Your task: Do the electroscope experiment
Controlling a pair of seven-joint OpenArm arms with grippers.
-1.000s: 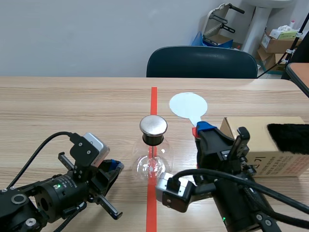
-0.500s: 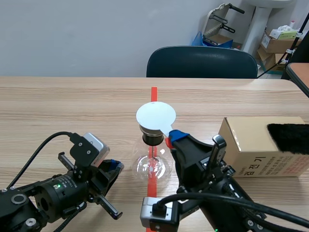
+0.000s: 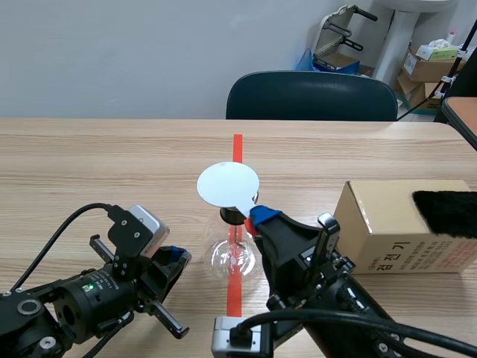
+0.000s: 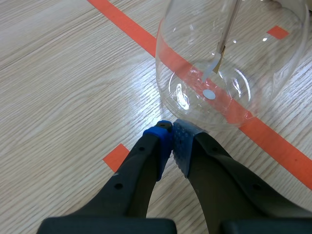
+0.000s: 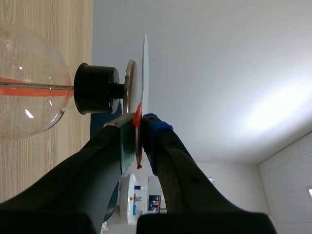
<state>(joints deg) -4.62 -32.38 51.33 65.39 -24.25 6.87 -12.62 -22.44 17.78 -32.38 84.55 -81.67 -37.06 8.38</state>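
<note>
Presenting the white disc (image 3: 228, 186) to the electroscope (image 3: 235, 253) is judged to be the step in hand. The next move is judged to call for a small, steady approach or touch at the metal cap (image 5: 130, 85), with the disc kept level and the flask left undisturbed, so that any movement of the leaf inside can be observed.

The left arm is laid low on the worktop (image 3: 89, 164), wrist near horizontal. The left fingers (image 4: 161, 141) are closed pad to pad with nothing held. The glass bulb of the electroscope stands just ahead of their tips, and contact is not evident.

The right arm is brought in low and angled upward. The right fingers (image 5: 153, 129) are clamped on the red handle (image 5: 138, 117) of the disc. The disc is held beyond the fingertips, face-on to the metal cap and just above it. Whether the two surfaces touch cannot be told.

A cardboard box (image 3: 402, 227) with black fur (image 3: 446, 212) on it is noted beside the right arm, well apart from the fingers.
</note>
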